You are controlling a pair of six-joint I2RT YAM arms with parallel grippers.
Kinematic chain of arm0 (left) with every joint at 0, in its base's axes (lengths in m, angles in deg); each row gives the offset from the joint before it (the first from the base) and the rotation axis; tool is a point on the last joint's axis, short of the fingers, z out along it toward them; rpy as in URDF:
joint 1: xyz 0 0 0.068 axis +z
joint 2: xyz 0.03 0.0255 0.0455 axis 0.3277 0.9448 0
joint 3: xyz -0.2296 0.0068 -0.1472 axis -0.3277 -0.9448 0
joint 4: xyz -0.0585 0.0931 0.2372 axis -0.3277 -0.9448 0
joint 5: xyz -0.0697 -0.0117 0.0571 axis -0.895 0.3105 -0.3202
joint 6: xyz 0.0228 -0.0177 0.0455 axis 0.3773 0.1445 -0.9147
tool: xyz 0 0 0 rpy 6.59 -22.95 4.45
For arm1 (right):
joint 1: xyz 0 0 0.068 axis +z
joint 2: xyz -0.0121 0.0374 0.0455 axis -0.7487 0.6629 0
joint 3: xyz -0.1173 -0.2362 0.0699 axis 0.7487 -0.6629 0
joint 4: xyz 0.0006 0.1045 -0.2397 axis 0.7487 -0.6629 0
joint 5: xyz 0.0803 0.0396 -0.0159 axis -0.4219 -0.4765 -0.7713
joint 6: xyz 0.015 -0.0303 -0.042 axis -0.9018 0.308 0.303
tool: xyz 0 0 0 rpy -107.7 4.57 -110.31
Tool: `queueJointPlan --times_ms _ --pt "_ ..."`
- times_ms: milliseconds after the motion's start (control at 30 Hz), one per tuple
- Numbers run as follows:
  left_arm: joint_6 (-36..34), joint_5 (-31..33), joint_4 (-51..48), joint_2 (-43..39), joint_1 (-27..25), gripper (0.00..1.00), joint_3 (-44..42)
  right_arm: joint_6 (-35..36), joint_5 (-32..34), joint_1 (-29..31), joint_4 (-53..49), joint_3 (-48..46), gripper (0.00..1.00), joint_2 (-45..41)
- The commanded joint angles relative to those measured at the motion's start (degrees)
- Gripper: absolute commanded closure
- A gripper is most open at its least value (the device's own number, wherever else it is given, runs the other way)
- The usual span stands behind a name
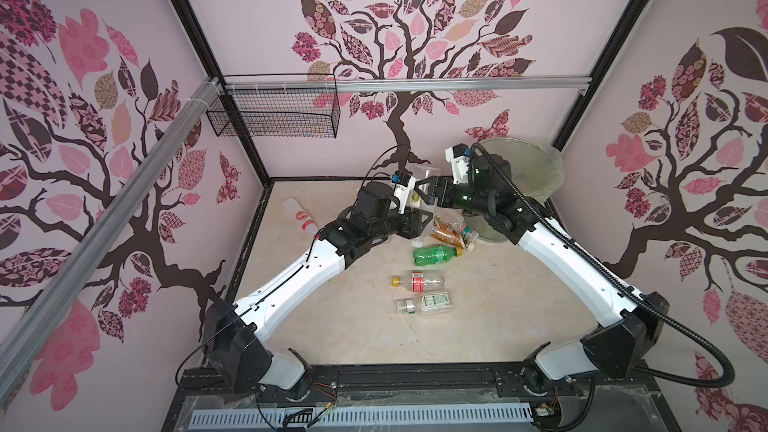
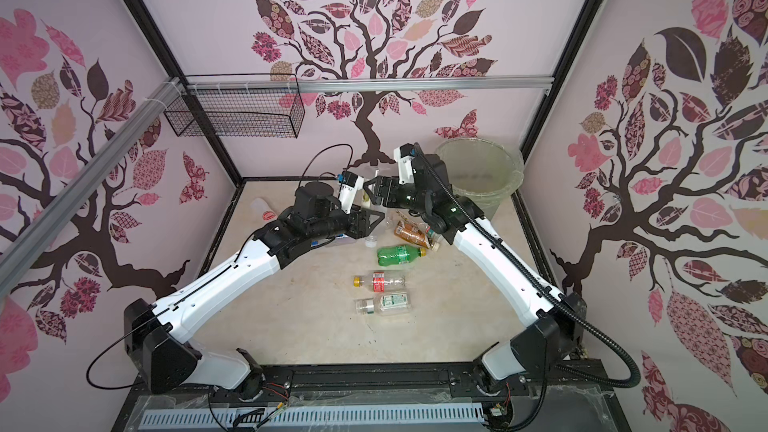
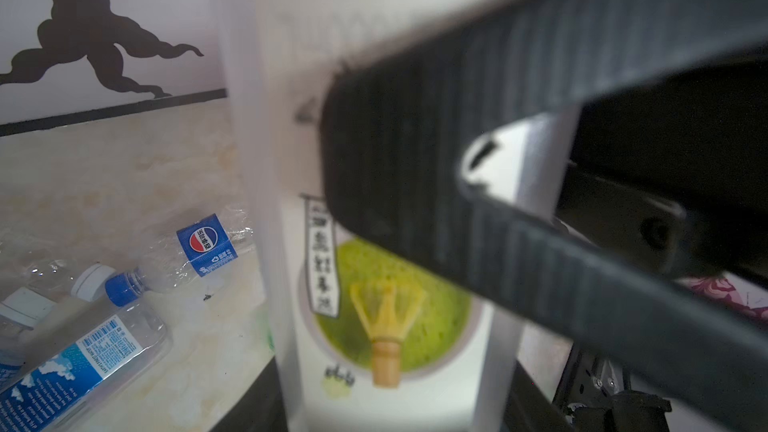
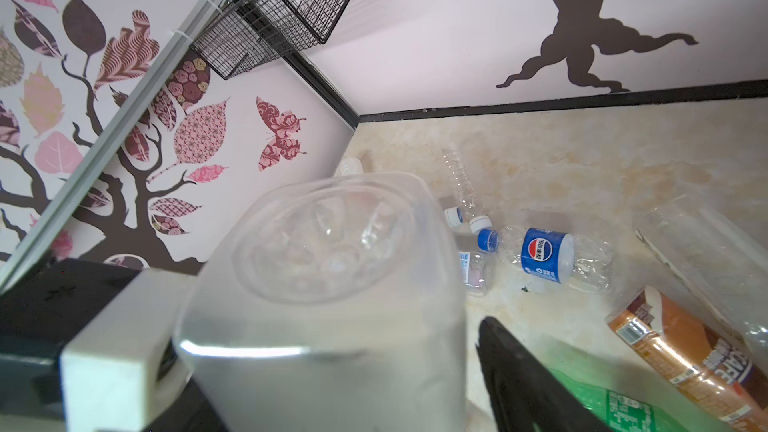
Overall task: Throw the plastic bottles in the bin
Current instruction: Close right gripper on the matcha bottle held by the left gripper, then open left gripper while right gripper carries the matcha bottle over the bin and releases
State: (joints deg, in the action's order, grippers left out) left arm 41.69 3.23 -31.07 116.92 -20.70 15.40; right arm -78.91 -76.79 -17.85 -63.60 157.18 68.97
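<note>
A clear square bottle with a green matcha label hangs above the table at the back middle. My left gripper is shut on its lower part. My right gripper stands open around the bottle's upper part, a thin gap showing at one finger. The bin stands at the back right, just behind the right arm. More plastic bottles lie on the table: green, red-labelled, brown-labelled.
A clear bottle lies nearest the front and a white one at the back left. A blue-labelled bottle and others lie under the left arm. A black wire basket hangs on the rail, back left.
</note>
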Motion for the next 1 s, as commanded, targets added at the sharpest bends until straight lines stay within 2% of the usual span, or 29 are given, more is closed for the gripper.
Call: queueJointPlan --times_ms 0,133,200,300,367,567,767,867,967 --pt "-0.22 -1.15 3.08 -0.47 -0.59 0.41 2.11 0.58 1.74 -0.14 -0.22 0.08 0.30 1.33" --pt "-0.19 -0.73 2.90 -1.17 -0.59 0.34 1.61 1.07 3.02 -0.19 -0.61 0.00 0.42 1.18" --pt "-0.19 -0.47 2.60 -1.44 -0.61 0.29 1.63 1.35 3.92 -0.30 -0.66 0.09 0.45 0.81" --pt "-0.28 -0.22 1.78 -1.81 -0.62 0.16 1.78 3.07 6.98 -0.42 -2.09 1.59 0.46 0.22" --pt "-0.54 0.24 1.34 -2.62 -0.63 0.03 1.98 5.13 10.71 -0.77 -3.83 3.54 0.46 -0.36" --pt "-1.84 0.27 -0.19 -3.97 -0.59 0.02 6.02 11.15 25.19 -3.51 -5.71 8.92 0.47 -4.31" --pt "-1.91 -1.95 -0.33 -2.52 -0.60 0.02 12.11 24.06 44.76 -3.85 3.95 11.79 0.47 -10.71" --pt "-1.60 -2.68 1.02 -2.04 -0.60 0.02 13.22 31.49 50.11 -3.83 9.23 15.97 0.46 -11.56" --pt "-1.51 -3.16 2.19 -1.58 -0.69 0.02 13.94 38.84 52.58 -3.86 15.26 19.74 0.45 -11.15"
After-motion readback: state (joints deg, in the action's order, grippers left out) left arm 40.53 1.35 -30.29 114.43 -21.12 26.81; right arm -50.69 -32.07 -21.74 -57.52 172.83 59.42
